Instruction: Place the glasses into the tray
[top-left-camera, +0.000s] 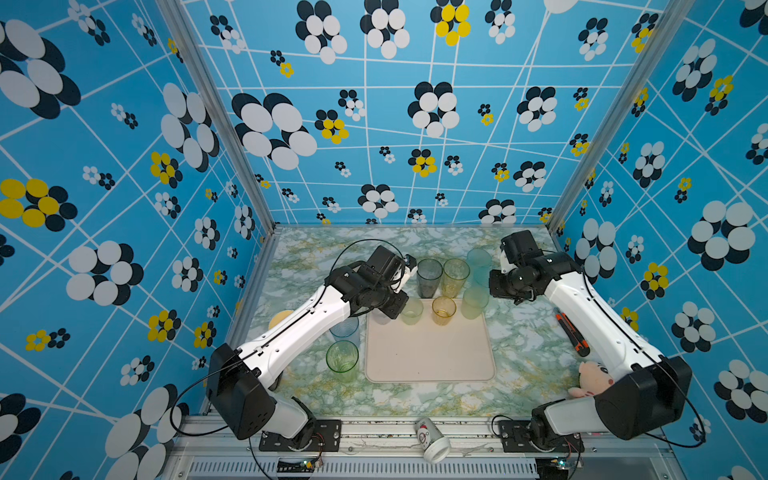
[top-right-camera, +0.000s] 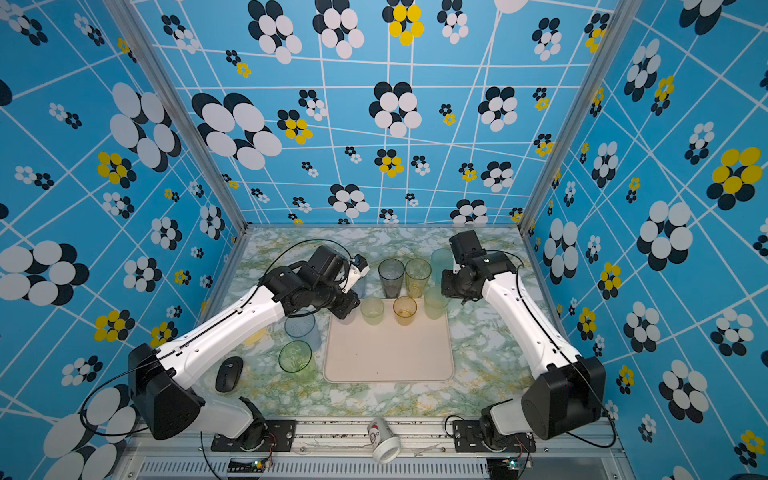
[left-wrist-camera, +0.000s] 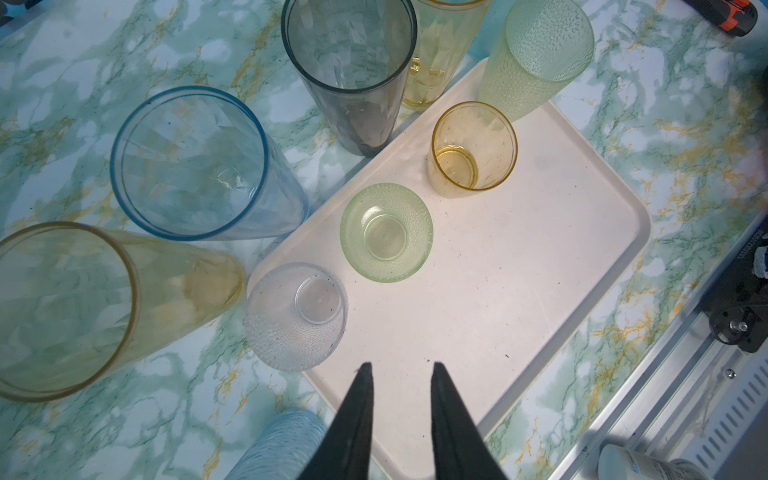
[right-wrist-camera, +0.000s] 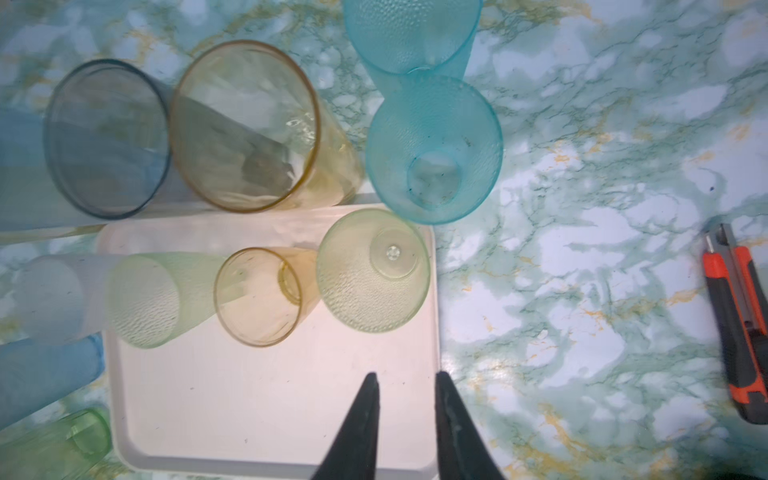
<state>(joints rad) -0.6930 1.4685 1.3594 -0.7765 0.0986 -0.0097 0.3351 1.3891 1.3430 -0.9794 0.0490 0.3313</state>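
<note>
The cream-pink tray lies mid-table. Along its far edge stand a short green glass, a short amber glass and a tall pale-green glass. A short clear glass stands on the tray's corner, beneath my left arm. Just beyond the tray stand a grey glass, a tall amber glass and teal glasses. My left gripper hovers over the tray beside the clear glass, open a little and empty. My right gripper hangs above the tray's right edge, open and empty.
Left of the tray stand a blue glass and a green glass, with a yellow dish behind my left arm. An orange utility knife and a plush toy lie right. A paper cup lies on the front rail.
</note>
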